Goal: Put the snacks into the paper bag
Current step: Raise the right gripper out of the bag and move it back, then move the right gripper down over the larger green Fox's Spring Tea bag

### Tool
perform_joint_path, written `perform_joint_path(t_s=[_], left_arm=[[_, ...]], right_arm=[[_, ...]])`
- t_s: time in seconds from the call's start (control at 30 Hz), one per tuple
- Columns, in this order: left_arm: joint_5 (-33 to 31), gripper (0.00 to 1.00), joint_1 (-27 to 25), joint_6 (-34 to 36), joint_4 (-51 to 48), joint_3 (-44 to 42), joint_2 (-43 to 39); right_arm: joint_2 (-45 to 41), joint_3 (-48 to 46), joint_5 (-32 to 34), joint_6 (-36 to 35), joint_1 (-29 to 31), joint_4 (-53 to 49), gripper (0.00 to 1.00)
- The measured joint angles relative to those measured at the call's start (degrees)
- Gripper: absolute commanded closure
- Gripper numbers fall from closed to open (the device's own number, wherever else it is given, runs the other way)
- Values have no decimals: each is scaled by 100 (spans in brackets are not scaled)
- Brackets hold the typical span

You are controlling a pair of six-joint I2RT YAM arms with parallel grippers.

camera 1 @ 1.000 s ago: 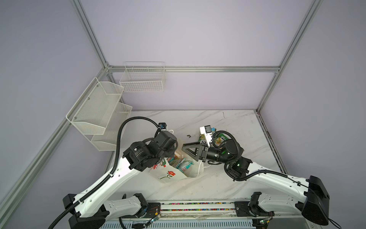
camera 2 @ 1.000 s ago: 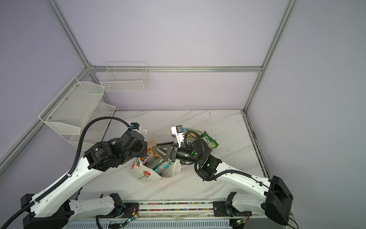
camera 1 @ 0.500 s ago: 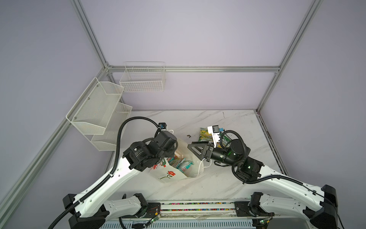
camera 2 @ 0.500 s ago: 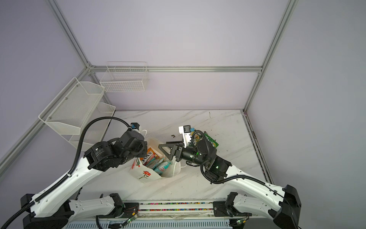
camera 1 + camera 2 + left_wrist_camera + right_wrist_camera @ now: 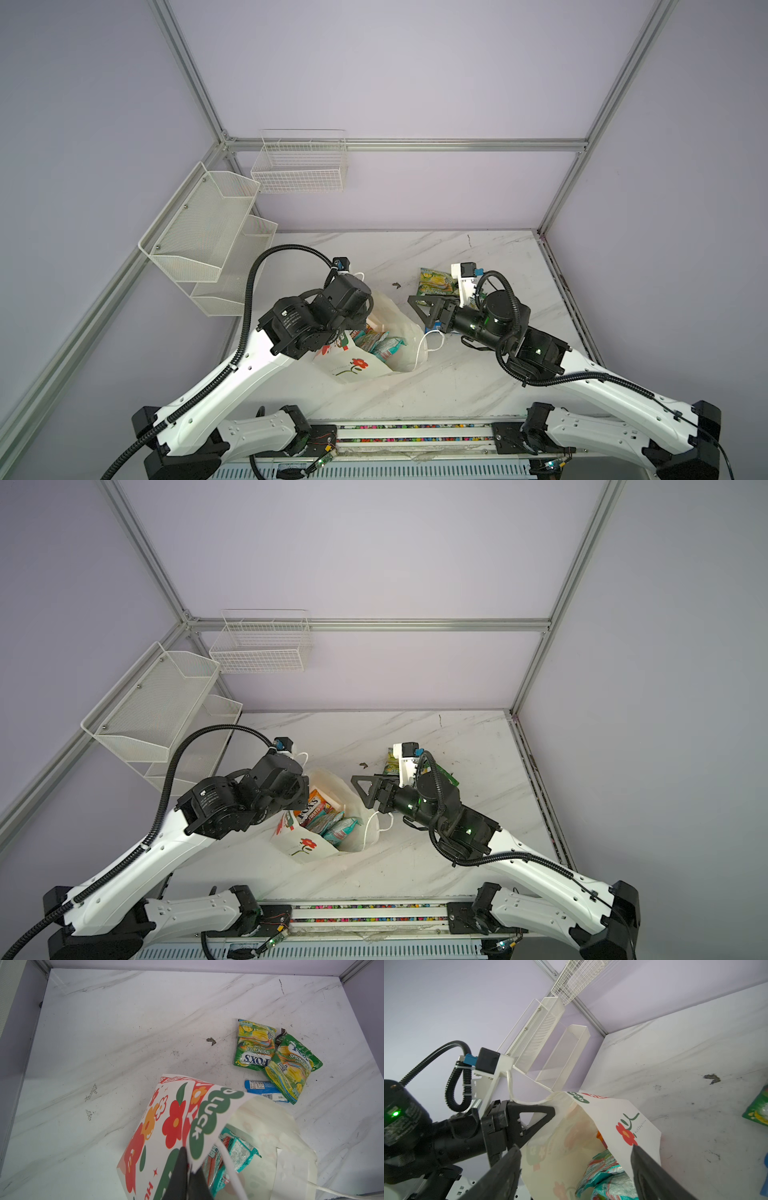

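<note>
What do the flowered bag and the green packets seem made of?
The bag: likely matte paper; it holds sharp creases and a stiff printed wall. The green packets: probably glossy plastic film; they show wrinkles, shiny highlights and crimped ends.

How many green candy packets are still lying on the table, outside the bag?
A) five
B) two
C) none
B: in the left wrist view one green packet and a second green packet lie on the table next to the blue wrapper, outside the paper bag.
</note>
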Motion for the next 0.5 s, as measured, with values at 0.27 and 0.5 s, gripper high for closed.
perform_joint_path(t_s=[0.27,0.5], left_arm=[[-2,100,0,0,0,0,0],[-4,100,0,0,0,0,0]], right_arm=[[-160,-275,-245,184,-831,-151,15],[-175,-605,-538,363,-1491,-282,15]])
